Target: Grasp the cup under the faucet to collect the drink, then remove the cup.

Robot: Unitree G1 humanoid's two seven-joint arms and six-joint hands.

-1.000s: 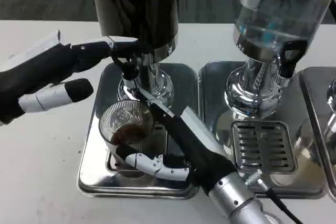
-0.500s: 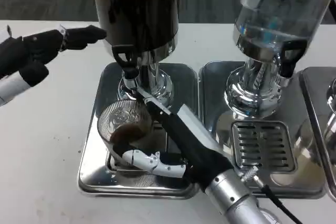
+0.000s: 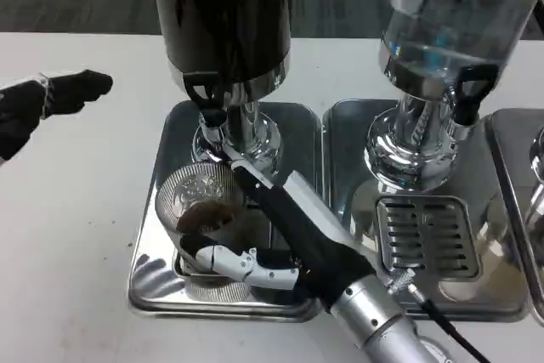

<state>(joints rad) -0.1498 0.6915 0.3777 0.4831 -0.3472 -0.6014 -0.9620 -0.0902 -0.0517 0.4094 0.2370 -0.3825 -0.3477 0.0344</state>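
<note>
A clear ribbed cup [image 3: 197, 210] with dark drink in its bottom is held just above the left steel drip tray [image 3: 153, 286], below the black-handled faucet [image 3: 206, 98] of the dark dispenser [image 3: 223, 14]. My right hand [image 3: 293, 240] grips the cup, fingers wrapped around its right and front sides. My left hand [image 3: 38, 104] hovers at the far left above the white table, well away from the faucet, with nothing in it and its fingers open.
A second dispenser [image 3: 442, 31] with clear liquid stands to the right on its own tray with a slotted grate [image 3: 422, 237]. Another tray's edge [image 3: 527, 201] shows at far right. Bare white table [image 3: 68, 252] lies left of the trays.
My left hand has moved away from the faucet handle and pulled back to the left edge. The cup, still held by my right hand, has barely moved.
</note>
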